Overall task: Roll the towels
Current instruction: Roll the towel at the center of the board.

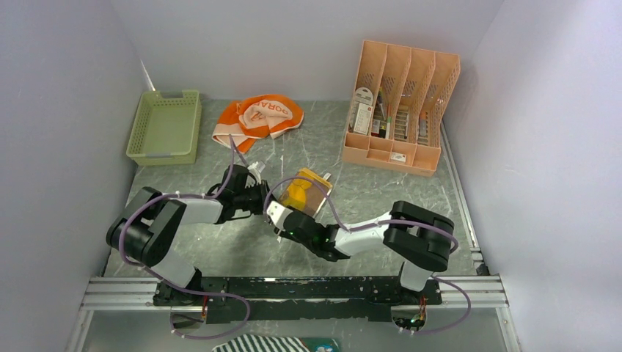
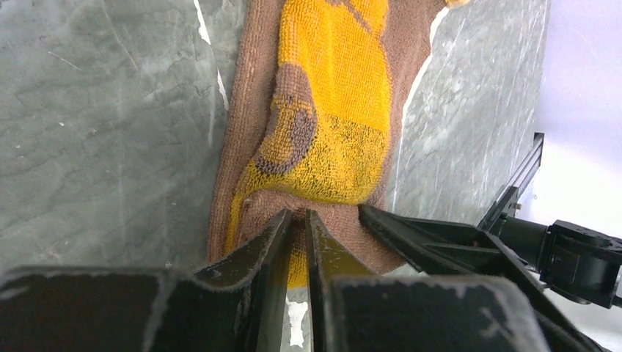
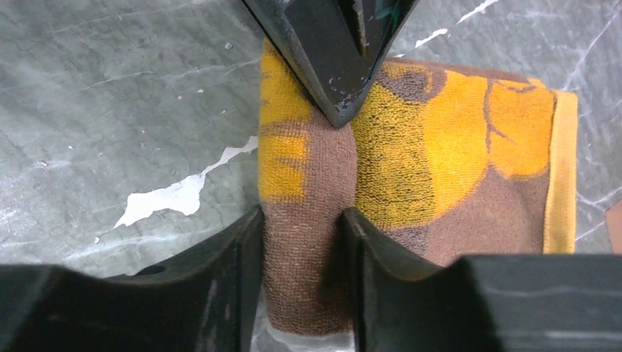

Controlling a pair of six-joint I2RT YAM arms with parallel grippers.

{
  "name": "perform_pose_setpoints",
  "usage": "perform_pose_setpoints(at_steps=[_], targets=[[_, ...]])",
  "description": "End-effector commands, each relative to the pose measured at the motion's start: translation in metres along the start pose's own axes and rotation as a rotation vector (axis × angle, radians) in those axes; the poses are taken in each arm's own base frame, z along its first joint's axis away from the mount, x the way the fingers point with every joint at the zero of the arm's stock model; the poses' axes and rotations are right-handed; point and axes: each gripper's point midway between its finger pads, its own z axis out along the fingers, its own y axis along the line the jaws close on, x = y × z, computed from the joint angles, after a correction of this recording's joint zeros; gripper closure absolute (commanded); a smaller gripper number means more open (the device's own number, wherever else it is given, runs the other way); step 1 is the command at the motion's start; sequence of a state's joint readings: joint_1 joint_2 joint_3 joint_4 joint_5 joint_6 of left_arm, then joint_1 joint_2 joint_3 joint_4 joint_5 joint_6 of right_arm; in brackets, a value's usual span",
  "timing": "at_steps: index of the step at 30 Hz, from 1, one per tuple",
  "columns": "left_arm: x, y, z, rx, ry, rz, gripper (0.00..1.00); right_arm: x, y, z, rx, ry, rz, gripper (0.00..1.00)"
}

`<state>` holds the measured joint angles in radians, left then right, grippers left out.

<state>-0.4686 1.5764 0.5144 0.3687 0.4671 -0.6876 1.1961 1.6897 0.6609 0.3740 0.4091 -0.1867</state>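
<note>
The yellow-tan towel (image 1: 308, 192) lies mid-table, its near-left end turned up into a short brown roll. My left gripper (image 1: 265, 198) is slightly open at that end; in the left wrist view its jaws (image 2: 298, 216) rest against the towel (image 2: 337, 88) at the brown edge. My right gripper (image 1: 284, 207) meets it from the near side. In the right wrist view the right gripper (image 3: 301, 216) clasps the rolled brown strip of the towel (image 3: 440, 132), both fingers touching it. The orange-bordered towel (image 1: 258, 117) lies crumpled at the back, apart from both grippers.
A pale green basket (image 1: 165, 126) stands at the back left. A peach desk organizer (image 1: 402, 106) with small items stands at the back right. White walls close in three sides, and a metal rail (image 1: 293, 290) runs along the near edge.
</note>
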Motion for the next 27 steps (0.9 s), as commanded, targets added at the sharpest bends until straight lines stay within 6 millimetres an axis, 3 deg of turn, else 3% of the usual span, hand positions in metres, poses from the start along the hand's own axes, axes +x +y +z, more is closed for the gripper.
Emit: perform_pose_setpoints(at_steps=[1, 5, 8, 14, 18, 22, 27], targets=[[-0.012, -0.002, -0.002, -0.032, -0.018, 0.047, 0.74, 0.039, 0.006, 0.001, -0.011, 0.143, 0.022, 0.64], [-0.028, -0.012, -0.009, -0.035, -0.053, 0.068, 0.73, 0.033, 0.019, 0.0, -0.147, 0.126, 0.164, 0.9], [-0.039, -0.017, -0.017, -0.034, -0.085, 0.077, 0.72, 0.026, 0.033, -0.006, -0.273, 0.114, 0.24, 1.0], [-0.075, -0.02, -0.061, -0.001, -0.241, 0.069, 0.65, 0.011, 0.051, -0.022, -0.5, 0.111, 0.447, 1.0], [-0.089, -0.038, -0.091, 0.022, -0.326, 0.125, 0.58, -0.003, 0.06, -0.036, -0.682, 0.123, 0.648, 1.0], [-0.081, -0.057, -0.101, 0.102, -0.315, 0.165, 0.58, -0.015, 0.056, -0.042, -0.799, 0.125, 0.803, 1.0], [-0.058, -0.061, -0.097, 0.143, -0.263, 0.185, 0.6, -0.023, 0.03, -0.04, -0.904, 0.087, 0.989, 1.0]])
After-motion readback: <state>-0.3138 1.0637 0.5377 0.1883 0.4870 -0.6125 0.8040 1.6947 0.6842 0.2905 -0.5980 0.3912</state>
